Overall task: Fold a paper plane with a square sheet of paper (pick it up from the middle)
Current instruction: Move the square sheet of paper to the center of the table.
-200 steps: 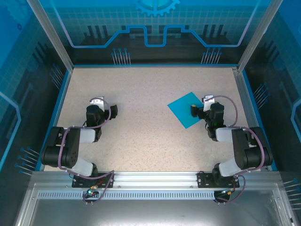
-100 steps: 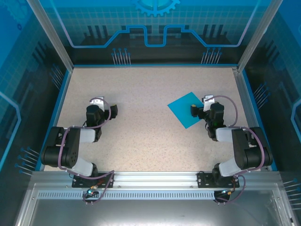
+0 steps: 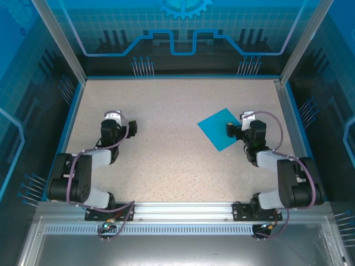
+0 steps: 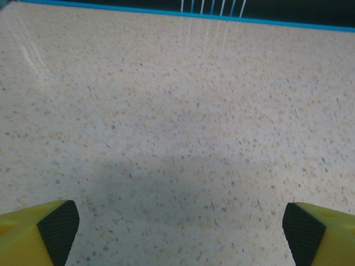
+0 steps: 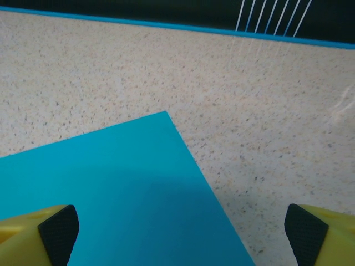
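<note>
1. My left gripper (image 4: 180,230): fingers stand wide apart with nothing between them. The black pads (image 4: 58,226) on the yellow fingers sit at the lower corners of the left wrist view, over the bare speckled table (image 4: 177,111).
2. From above, my left gripper (image 3: 116,123) is on the left half of the table, well apart from the paper.
3. My right gripper (image 5: 180,233): fingers likewise wide apart, gripping nothing.
4. The square sheet of paper (image 5: 111,188) lies flat on the table, plain cyan-blue. In the right wrist view one corner points toward the blue far border (image 5: 166,25). The sheet lies below my left finger and the middle of the gap; the right finger is over bare table.
5. From above, the sheet (image 3: 220,128) is on the right half of the table, turned diamond-wise. My right gripper (image 3: 238,127) is over its right corner.
6. The pads do not touch the paper.
</note>
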### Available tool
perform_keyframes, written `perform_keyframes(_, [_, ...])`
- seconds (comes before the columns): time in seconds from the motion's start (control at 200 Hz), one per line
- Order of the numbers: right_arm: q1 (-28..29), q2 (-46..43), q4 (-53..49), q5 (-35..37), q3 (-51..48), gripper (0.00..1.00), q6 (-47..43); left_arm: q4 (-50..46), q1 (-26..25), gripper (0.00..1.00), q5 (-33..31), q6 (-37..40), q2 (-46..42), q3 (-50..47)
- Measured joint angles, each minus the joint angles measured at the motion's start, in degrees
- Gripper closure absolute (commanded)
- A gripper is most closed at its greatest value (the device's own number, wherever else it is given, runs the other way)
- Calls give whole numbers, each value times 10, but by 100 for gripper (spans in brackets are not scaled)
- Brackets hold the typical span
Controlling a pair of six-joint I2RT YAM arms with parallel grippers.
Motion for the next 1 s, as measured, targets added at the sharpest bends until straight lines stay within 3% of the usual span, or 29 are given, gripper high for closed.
perform_keyframes(0.2, [16,-58,-174,17,89,1,40,-111,0,1,-39,-52,-79,38])
perform_keyframes(0.365, [34,-47,-344,-42,208,1,96,-214,0,1,-15,-98,-148,85])
perform_keyframes(0.655, [79,128,-510,-122,382,1,234,-321,0,1,78,-143,-192,158])
perform_keyframes(1.0, [95,251,-584,-105,425,1,363,-361,0,1,166,-155,-193,160])
